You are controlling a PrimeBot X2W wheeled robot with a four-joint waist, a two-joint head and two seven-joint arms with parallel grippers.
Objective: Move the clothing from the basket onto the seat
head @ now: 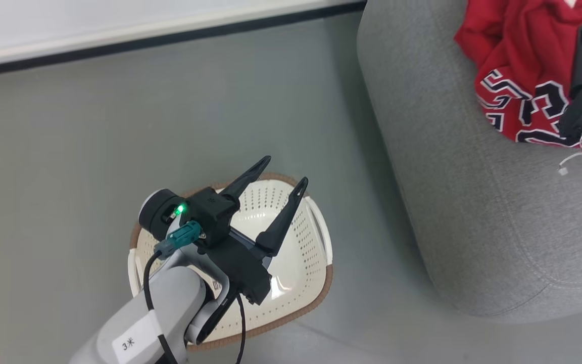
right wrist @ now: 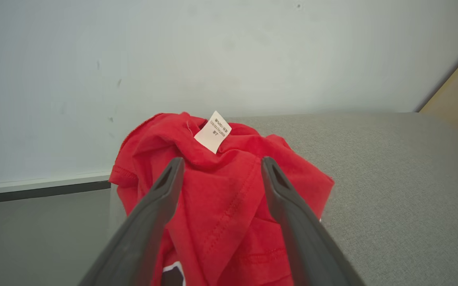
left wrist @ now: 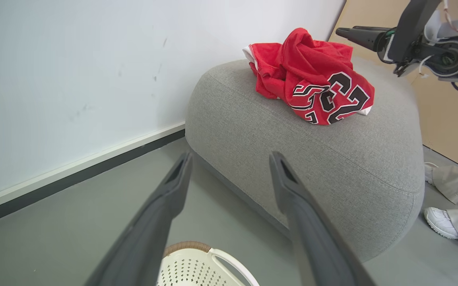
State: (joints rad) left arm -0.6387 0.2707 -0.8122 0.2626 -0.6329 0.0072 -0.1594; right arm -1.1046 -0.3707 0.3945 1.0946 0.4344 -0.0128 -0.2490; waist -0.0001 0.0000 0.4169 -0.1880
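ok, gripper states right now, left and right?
Left gripper: open, empty, above the basket.
Right gripper: open, empty, above the clothing on the seat.

**Red garment (head: pixel 523 60) on grey seat (head: pixel 473 202); left gripper (head: pixel 286 170) over basket (head: pixel 301 253)**

You see one crumpled bright red soft garment, bearing black, white-edged numerals, at the far right edge of the large grey woven-fabric seat. Your left gripper hangs, fingers spread, over the cream-white perforated plastic basket, brown-rimmed, on the grey floor (head: pixel 119 126) near the seat's left edge.
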